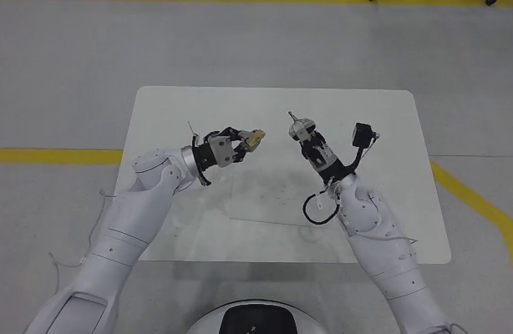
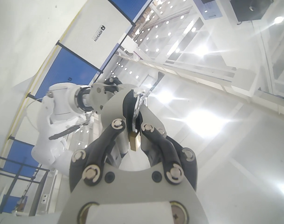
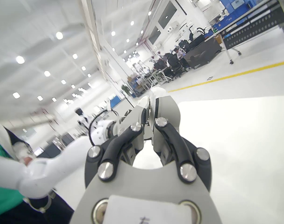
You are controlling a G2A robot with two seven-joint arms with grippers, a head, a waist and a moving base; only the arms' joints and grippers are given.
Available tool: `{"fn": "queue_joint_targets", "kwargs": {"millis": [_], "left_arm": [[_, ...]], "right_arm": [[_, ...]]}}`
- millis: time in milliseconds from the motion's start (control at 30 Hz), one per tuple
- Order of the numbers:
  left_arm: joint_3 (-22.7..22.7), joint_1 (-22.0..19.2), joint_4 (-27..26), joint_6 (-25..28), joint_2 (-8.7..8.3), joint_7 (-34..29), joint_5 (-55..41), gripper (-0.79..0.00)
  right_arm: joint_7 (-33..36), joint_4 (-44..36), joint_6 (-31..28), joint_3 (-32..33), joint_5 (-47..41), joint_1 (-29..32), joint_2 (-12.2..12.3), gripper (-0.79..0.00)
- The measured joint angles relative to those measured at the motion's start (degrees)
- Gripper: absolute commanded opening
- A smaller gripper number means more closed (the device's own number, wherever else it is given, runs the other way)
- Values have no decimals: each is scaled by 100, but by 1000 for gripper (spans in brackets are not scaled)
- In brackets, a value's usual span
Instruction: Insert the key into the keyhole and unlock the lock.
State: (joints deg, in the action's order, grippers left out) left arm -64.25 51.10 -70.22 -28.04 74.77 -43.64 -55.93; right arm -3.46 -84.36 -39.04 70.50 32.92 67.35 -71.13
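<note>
Left tool point(image 1: 246, 143) clamped on lock point(image 1: 256, 136), held above table point(image 1: 390, 217). Right tool point(image 1: 299, 128) pinches key point(image 1: 292, 115), near lock, apart. Lock probably rigid, smooth, may twist; key thin, grip by bow

Lock point(image 1: 256, 135) in left pincer point(image 1: 242, 143), key point(image 1: 292, 117) in right pincer point(image 1: 300, 129); facing, apart, over table point(image 1: 390, 217).

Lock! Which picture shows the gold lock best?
The left wrist view: the lock sits close up, held in the left tool. The top view shows it tiny at that tool's tip. In the right wrist view, the right tool blocks it.
</note>
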Motion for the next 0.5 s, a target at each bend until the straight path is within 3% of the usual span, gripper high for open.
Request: {"fn": "queue_joint_targets", "kwargs": {"millis": [300,500], "left_arm": [[82,-207,-204,-596,-101,407,910,-785],[162,-347,-361,-631,-129,639,1388,-785]], "right_arm": [[-781,-1579,10,470,4825,673,271,-785],[-981,-1830,399,344,6729,806,352,-785]]}}
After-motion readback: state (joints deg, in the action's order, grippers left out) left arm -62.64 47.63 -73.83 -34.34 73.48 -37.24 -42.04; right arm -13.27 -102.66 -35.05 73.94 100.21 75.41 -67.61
